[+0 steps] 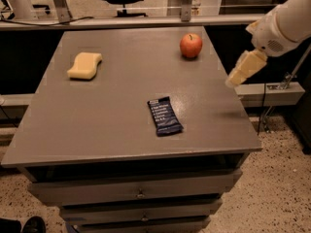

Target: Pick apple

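Hanging just off the desk's [112,106] right edge, the tool [236,76] is pointing down and toward the desk from a white arm [284,22] that is reaching in from the upper right. The tool is spread wide open, and it is holding nothing. The apple [191,45] is sitting upright, stem up, near the far right corner of the desk, to the left of the tool and a little farther back, apart from it. A pale yellow sponge [85,65] is lying near the far left corner. A dark blue wrapped bar [164,115] is lying flat toward the front edge, roughly mid-desk.
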`<control>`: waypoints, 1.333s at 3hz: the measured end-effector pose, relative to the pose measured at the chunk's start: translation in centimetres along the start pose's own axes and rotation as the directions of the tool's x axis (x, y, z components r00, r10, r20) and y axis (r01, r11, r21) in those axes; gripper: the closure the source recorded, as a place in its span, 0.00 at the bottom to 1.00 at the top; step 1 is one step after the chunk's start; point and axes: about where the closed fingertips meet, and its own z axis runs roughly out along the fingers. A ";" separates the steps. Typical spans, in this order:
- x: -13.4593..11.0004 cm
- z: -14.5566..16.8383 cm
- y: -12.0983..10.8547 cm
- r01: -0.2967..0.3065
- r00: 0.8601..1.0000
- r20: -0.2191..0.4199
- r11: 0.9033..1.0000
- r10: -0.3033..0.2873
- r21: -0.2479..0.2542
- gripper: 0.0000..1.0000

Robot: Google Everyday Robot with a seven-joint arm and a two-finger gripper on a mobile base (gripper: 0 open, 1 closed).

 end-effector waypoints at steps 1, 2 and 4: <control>0.0 4.5 -5.5 -0.072 0.990 0.125 0.997 0.068 0.031 0.00; -0.5 8.8 -9.5 -0.179 0.952 0.253 0.984 0.171 0.007 0.00; -2.0 14.7 -13.6 -0.336 0.820 0.459 0.937 0.342 -0.097 0.00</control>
